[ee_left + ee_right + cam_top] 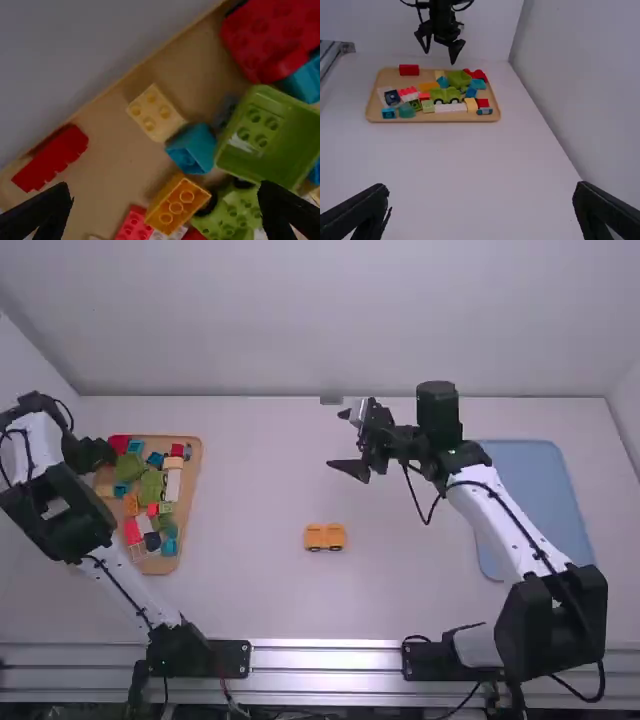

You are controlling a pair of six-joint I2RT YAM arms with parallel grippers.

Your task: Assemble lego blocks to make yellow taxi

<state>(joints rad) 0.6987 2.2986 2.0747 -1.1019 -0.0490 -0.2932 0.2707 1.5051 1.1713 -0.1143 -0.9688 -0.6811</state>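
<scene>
An orange-yellow car piece point(324, 536) with dark wheels stands on the table, front of centre. Blocks fill a wooden tray point(197, 490) at the left. My left gripper point(98, 452) is over the tray's far-left part. Seen from the left wrist, that gripper point(167, 212) is open above the blocks, among them a pale yellow one point(156, 113), an orange one point(177, 204) and a red one point(52, 156). My right gripper point(340, 441) hangs beyond the car piece, slightly to its right. In the right wrist view this gripper point(481, 212) stands wide open with nothing between its fingers.
A blue tray point(545, 490) lies at the right, partly behind the right arm. Green, teal, white and red pieces crowd the wooden tray, including a green wheeled base point(446, 95). White walls point(575, 75) border the table.
</scene>
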